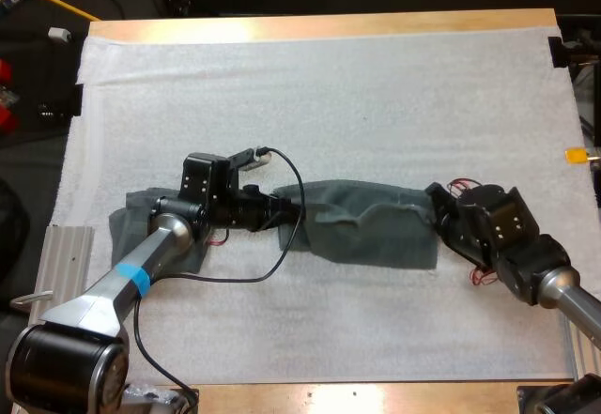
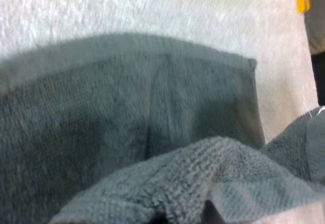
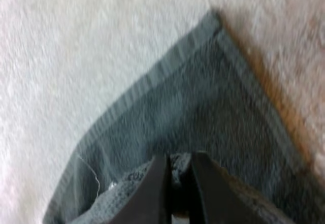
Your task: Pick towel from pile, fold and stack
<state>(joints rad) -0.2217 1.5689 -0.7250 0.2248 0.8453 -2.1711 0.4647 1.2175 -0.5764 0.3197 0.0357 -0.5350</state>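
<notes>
**Item:** towel (image 1: 376,231), dark grey-green, laid just toward 5 o'clock of centre on the white mat (image 1: 329,85), rumpled along its 12 o'clock edge.

**Grippers:** The right gripper (image 3: 179,159) is closed on the 3 o'clock edge, with cloth pinched between. The left gripper (image 1: 282,209) is placed at the 9 o'clock edge; it is closed on the cloth.

**Risk, as judged:** if one side is pulled harder, the pinched hem may be slipped free or the fold skewed.

**Count:**
- towels, two — the second towel (image 1: 127,231) lies at 8 o'clock under the left arm
- grippers, two
- mat, one
- counter (image 1: 329,25), one
</notes>
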